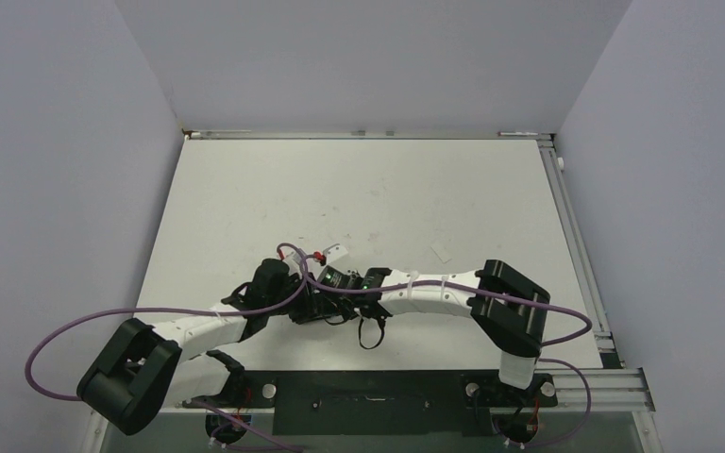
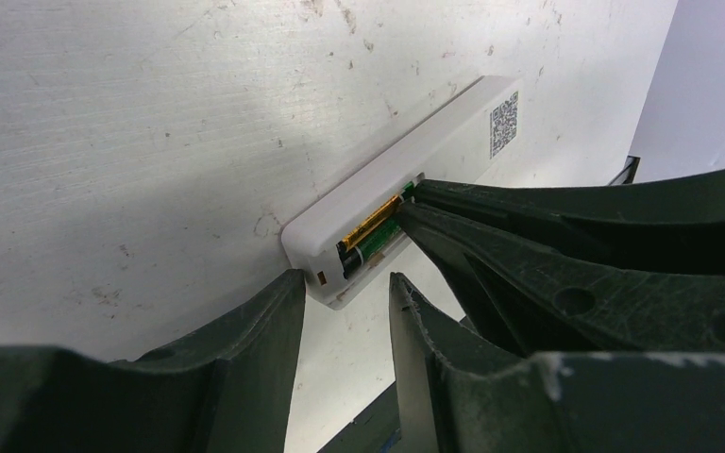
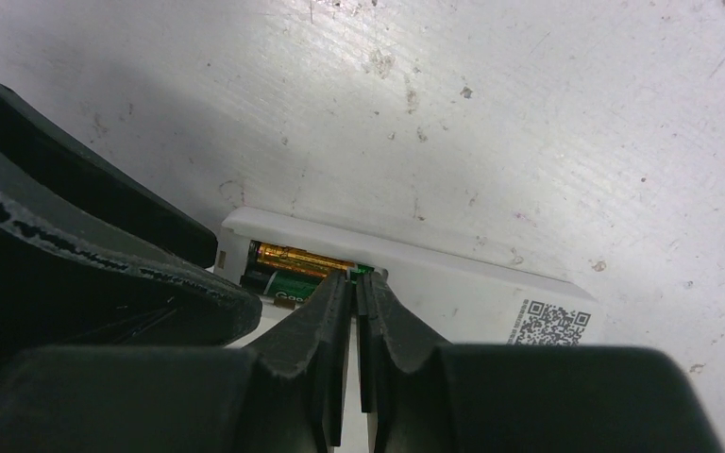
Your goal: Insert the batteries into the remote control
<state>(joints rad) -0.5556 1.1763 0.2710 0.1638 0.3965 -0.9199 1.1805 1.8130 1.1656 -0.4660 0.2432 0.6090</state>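
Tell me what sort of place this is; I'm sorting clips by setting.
Probably a lab robot test cell: a scuffed white table walled by plain grey panels, metal rails along its edge, and two arms bolted at its near edge.

My two arms have white link shells with black joint housings; the left arm (image 1: 203, 327) and right arm (image 1: 434, 293) each trail a purple cable. My gripper fingers (image 2: 236, 359) are matte black, rough-textured plastic with round holes.
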